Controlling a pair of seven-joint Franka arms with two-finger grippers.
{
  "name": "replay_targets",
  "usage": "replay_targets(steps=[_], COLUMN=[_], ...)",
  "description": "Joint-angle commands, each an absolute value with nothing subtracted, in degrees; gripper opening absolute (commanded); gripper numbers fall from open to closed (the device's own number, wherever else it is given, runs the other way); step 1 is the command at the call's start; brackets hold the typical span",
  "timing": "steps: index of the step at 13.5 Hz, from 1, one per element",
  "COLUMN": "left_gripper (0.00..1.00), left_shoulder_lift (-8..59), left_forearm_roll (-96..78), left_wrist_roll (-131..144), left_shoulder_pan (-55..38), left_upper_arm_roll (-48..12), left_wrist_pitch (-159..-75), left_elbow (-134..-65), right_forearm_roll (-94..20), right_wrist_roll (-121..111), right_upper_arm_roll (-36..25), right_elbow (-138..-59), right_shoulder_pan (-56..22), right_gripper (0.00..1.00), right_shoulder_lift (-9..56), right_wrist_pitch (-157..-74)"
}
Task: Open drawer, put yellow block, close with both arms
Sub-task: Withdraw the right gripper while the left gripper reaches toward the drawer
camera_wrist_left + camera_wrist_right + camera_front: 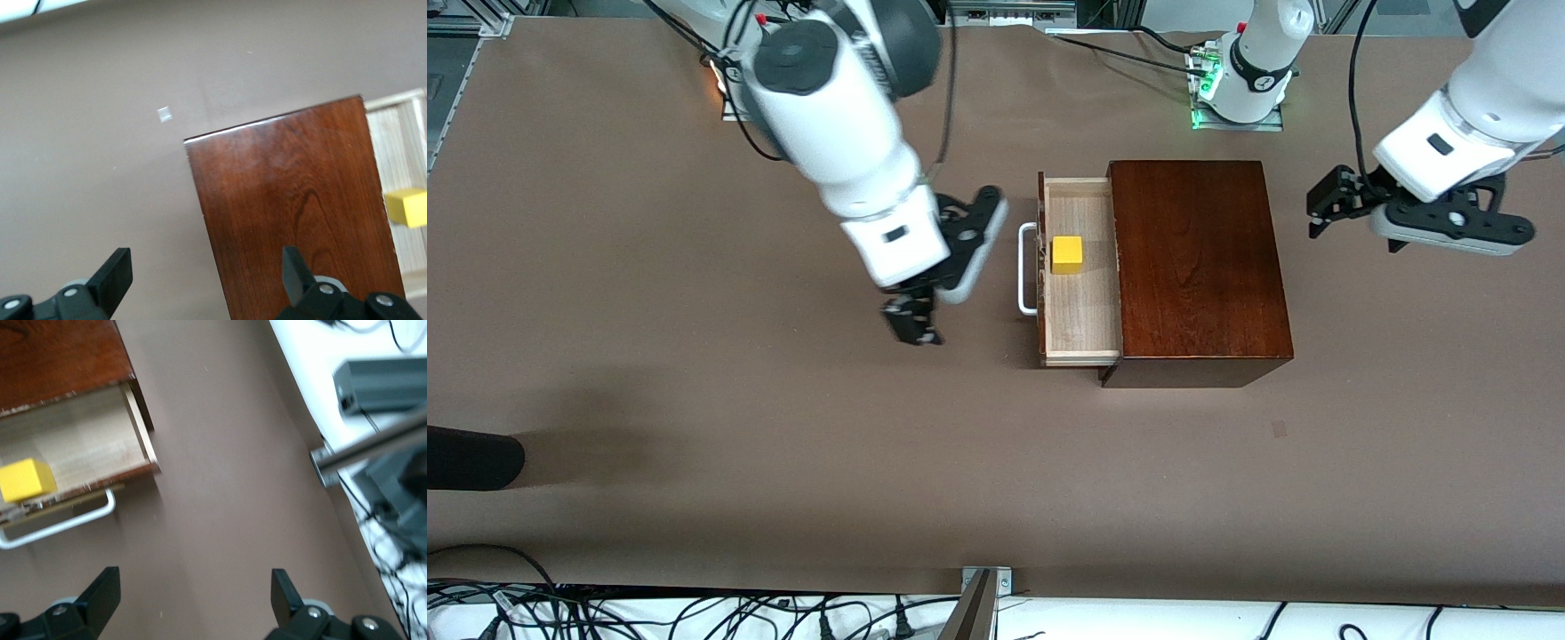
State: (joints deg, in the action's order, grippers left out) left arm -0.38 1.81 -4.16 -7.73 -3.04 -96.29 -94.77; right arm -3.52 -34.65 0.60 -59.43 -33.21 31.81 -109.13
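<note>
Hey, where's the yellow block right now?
The yellow block sits in the open drawer, close to its handle, toward the robots' bases.

Robotics lab, 2 bench-mounted arms, cable tangle

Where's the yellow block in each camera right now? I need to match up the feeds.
Front view: the yellow block lies in the open drawer, beside the white handle.
Left wrist view: yellow block at the picture's edge, past the wooden box.
Right wrist view: yellow block in the drawer, above the handle.
Shared landmark: the wooden box's dark top.
</note>
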Motion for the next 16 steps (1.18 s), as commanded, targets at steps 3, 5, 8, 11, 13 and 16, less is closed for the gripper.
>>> replay_targets(steps=[3,5,8,11,13,16], left_gripper=[1.0,1.0,1.0,1.0,1.0,1.0], left_shoulder_lift=[1.4,2.72,3.86,3.96,4.04,5.09], left_forearm_roll=[-0.44,-0.7,-6.31,-8.69,-9.05,-9.14], left_wrist_roll=[-12.22,-12.04,-12.22,-12.04,-11.95,-12.3], left_shoulder_pan=[-9.58,-10.11,-10.2,-10.37,-10.37,-10.46], left_upper_arm_roll=[-3.78,-4.74,-4.75,-6.49,-8.17,-12.55], left_wrist_pitch=[-95.01,-92.65,-89.56,-89.47,-89.47,-89.47], left_elbow=[-92.9,-91.59,-90.09,-89.82,-89.82,-89.74], right_forearm_roll=[-7.9,-10.27,-10.99,-10.73,-10.37,-7.92], right_wrist_roll=[-33.13,-31.39,-26.92,-20.5,-19.08,-12.94], right_upper_arm_roll=[-2.28,-2.55,-4.39,-4.75,-4.75,-5.1], right_elbow=[-61.26,-67.72,-77.49,-88.38,-94.02,-97.47], right_shoulder_pan=[-28.05,-24.8,-23.38,-20.14,-18.11,-16.35], right_gripper=[1.0,1.0,1.0,1.0,1.0,1.0], right_shoulder_lift=[25.68,20.6,12.86,4.77,0.72,-1.67], right_wrist_pitch=[-99.68,-100.28,-101.69,-102.74,-103.88,-103.45])
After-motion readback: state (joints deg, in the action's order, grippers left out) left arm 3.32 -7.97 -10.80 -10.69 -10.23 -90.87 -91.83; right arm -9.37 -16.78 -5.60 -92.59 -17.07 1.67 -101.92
